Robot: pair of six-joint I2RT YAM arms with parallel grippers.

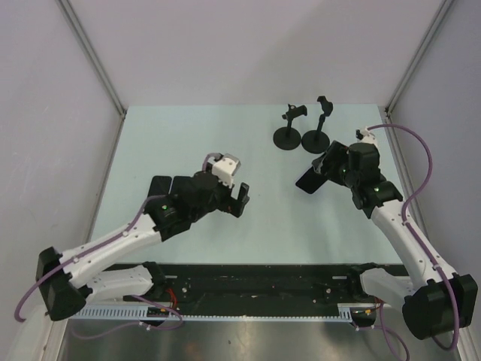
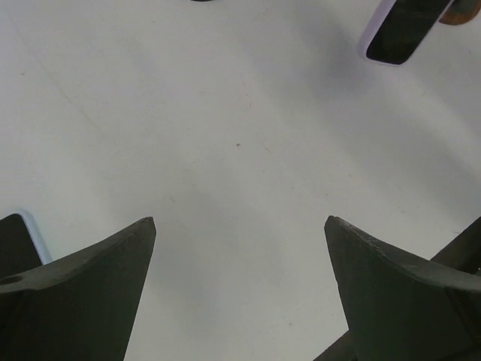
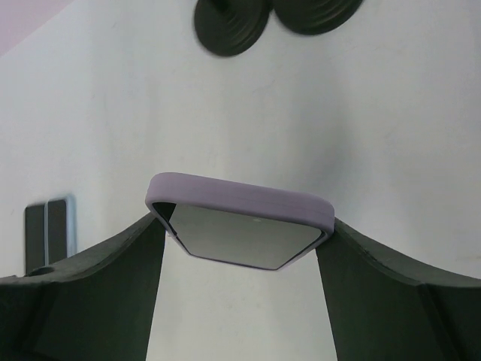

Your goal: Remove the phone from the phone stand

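right pincer (image 3: 242, 232): pinching the phone (image 3: 240, 201) across its width, one finger on each side edge. Jaws are partly apart, held at the phone's width. Phone sits right at the fingertips and sticks out past them. It has a lavender case, and the dark glass side faces downward in the right wrist view.

phone vs stands: two black phone stands (image 1: 286, 137) (image 1: 316, 139) sit side by side beyond the right pincer's tips, round bases touching or nearly so. Phone is clear of both and touches neither. In the top view it hangs tilted just in front of the pincer, on the near side of the stands. Its lower end is clear of the counter (image 1: 188, 150).

left pincer (image 1: 233, 194): spread wide, both fingers pointing at bare counter, not gripping. It's well apart from the right pincer, to its left. In the left wrist view the held phone shows ahead and off to the right of the tips, partly cut by the frame edge.

one other object: dark flat object (image 2: 15, 244) with a pale lavender rim, just outside the finger at the left of the left wrist view, mostly cropped. It's another phone.
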